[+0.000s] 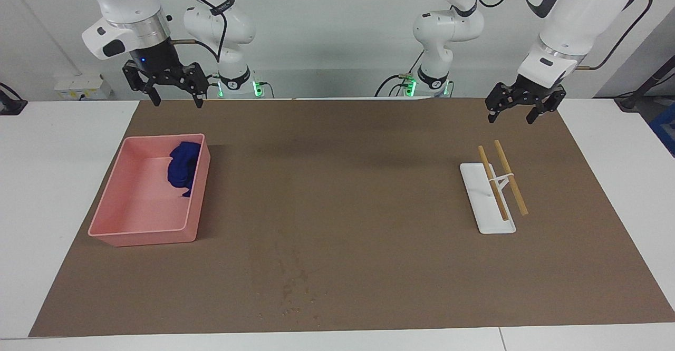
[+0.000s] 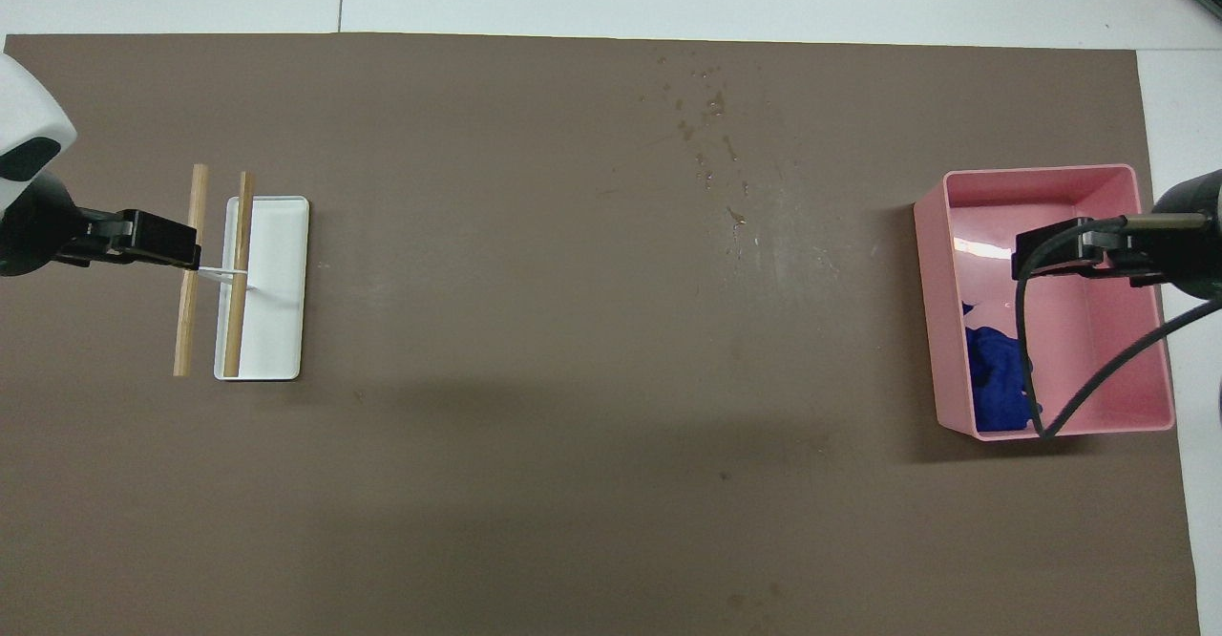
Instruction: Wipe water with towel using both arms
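Note:
The blue towel [image 1: 184, 167] lies rumpled in the pink tray [image 1: 138, 231], in the corner nearest the robots; it also shows in the overhead view [image 2: 998, 380]. The water [image 1: 296, 286] is a faint scatter of dark specks on the brown mat, near the mat's edge farthest from the robots [image 2: 711, 125]. My right gripper [image 1: 178, 101] hangs open and empty, high above the pink tray. My left gripper [image 1: 510, 118] hangs open and empty, high above the mat near the rack [image 2: 158, 240]. Both arms wait.
A white rack [image 1: 481, 185] with two wooden sticks stands toward the left arm's end of the mat [image 2: 282, 283]. The brown mat [image 1: 369, 182] covers most of the white table. Two slimmer white arms with green-lit bases [image 1: 237, 85] stand at the robots' edge.

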`<action>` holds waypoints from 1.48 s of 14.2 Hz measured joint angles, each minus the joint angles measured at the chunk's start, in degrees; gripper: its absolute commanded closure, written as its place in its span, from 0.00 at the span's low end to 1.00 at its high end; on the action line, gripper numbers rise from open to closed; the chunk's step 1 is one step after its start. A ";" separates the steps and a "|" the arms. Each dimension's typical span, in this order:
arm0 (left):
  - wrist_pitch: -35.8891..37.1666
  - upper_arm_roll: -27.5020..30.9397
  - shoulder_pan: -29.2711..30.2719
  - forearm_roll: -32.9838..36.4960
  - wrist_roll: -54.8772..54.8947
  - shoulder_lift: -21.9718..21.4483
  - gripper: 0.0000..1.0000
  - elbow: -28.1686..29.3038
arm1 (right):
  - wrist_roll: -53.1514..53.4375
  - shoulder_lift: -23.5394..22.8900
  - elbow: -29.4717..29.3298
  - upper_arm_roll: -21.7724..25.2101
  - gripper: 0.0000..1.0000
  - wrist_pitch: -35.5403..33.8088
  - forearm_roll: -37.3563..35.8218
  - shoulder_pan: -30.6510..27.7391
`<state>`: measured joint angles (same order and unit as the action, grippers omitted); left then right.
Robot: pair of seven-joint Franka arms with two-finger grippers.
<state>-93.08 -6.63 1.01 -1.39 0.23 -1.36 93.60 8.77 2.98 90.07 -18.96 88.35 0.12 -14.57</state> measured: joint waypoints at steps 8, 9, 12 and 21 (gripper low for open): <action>0.00 0.12 0.02 0.00 0.00 0.00 0.00 0.01 | 0.00 -0.79 -0.93 7.53 0.00 -2.42 0.00 7.06; 0.00 0.12 0.03 0.00 0.00 0.00 0.00 0.01 | 0.00 -0.80 -0.93 9.21 0.00 -2.76 -0.01 8.46; 0.00 0.12 0.03 0.00 0.00 0.00 0.00 0.01 | 0.00 -0.82 -0.92 12.44 0.00 -3.08 0.00 10.74; 0.00 0.12 0.03 0.00 0.00 0.00 0.00 0.01 | -0.56 -0.83 -0.33 13.13 0.00 -3.22 0.00 11.43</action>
<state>-93.08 -6.51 1.04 -1.39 0.23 -1.36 93.61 8.20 2.15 89.75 -5.83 85.14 0.11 -3.15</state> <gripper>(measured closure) 0.000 0.000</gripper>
